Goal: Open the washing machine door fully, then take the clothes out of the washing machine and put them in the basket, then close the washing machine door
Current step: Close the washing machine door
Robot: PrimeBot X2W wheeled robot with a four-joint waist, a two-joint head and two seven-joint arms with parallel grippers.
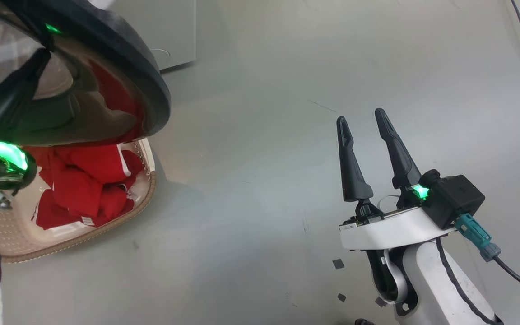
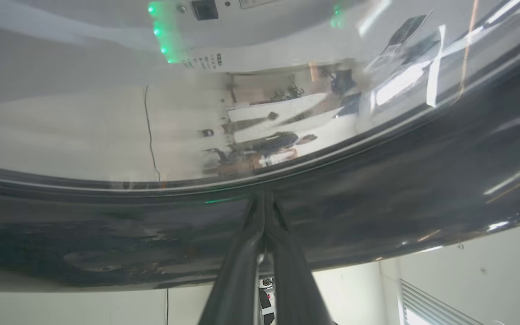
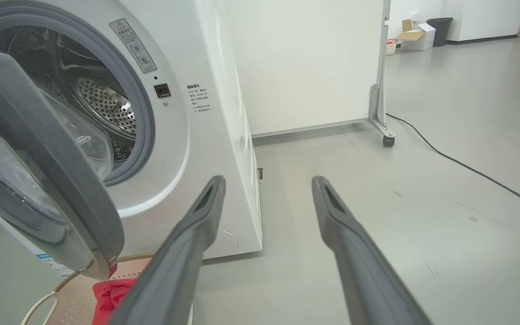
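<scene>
Four task items crowd the left of the head view.
- Washing machine door [image 1: 145,67]: wide glossy black rim. The clear bowl throws back red and pale reflections, so what lies behind the glass is hard to read. Its left part is cut off by the frame.
- Basket [image 1: 106,228]: cream, perforated, with a brown woven-look rim. It stands on the floor [image 1: 264,180] below the door, which hides its upper part.
- Clothes [image 1: 88,180]: bright red with a white stripe and a small white tag, heaped inside the basket.
- Washing machine [image 1: 169,40]: a white lower corner with a round flap, at the top edge.
- Left gripper [image 1: 39,63]: dark fingers together, reaching up against the door. Its body is mostly off-frame beside a green light.
- Right gripper [image 1: 361,116]: fingers spread wide with nothing between them, over bare floor, well apart from the basket.

Left wrist view.
- Left gripper [image 2: 263,198]: fingers pressed together and empty, tips meeting the washing machine door [image 2: 377,198] at the inner edge of its black rim.
- The glass above is a smear of room reflections.

Right wrist view.
- Right gripper [image 3: 266,180]: fingers wide apart, holding nothing, pointing at the floor beside the washing machine [image 3: 197,149].
- The machine is a white box with a grey gasket [image 3: 145,113] and a perforated steel drum [image 3: 102,104]. Its labels are too small to read.
- Washing machine door [image 3: 48,144]: partly swung out at the left, covering part of the opening.
- Basket [image 3: 77,293] and clothes [image 3: 111,293]: beneath the door, partly hidden by the near finger.
- Behind: a white partition [image 3: 314,63] on casters and a cable [image 3: 458,164].
</scene>
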